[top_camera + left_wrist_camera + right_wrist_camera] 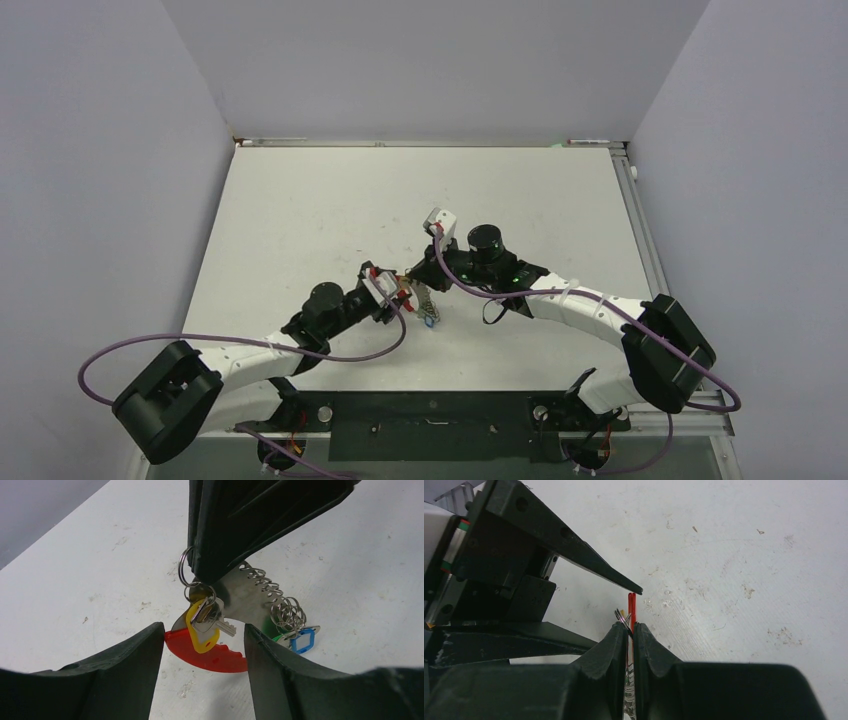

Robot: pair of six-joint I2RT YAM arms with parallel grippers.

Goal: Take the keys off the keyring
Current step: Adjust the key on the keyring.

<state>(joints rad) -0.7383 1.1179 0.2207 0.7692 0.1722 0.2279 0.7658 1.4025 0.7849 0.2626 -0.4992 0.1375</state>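
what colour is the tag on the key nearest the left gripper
Yellow tag, clearest in the left wrist view.

A white table [300, 210] (scuffed and speckled with small marks) carries nothing lying flat on it.

red-strapped keyring [215, 656] hanging, tagged keys [204, 625] dangling

In the left wrist view the right gripper [210, 575] hides the upper keyring [245, 597]; the green tag [267, 630] is largely behind a left finger [280, 670]. From above, the keys [428, 312] are too small to separate.
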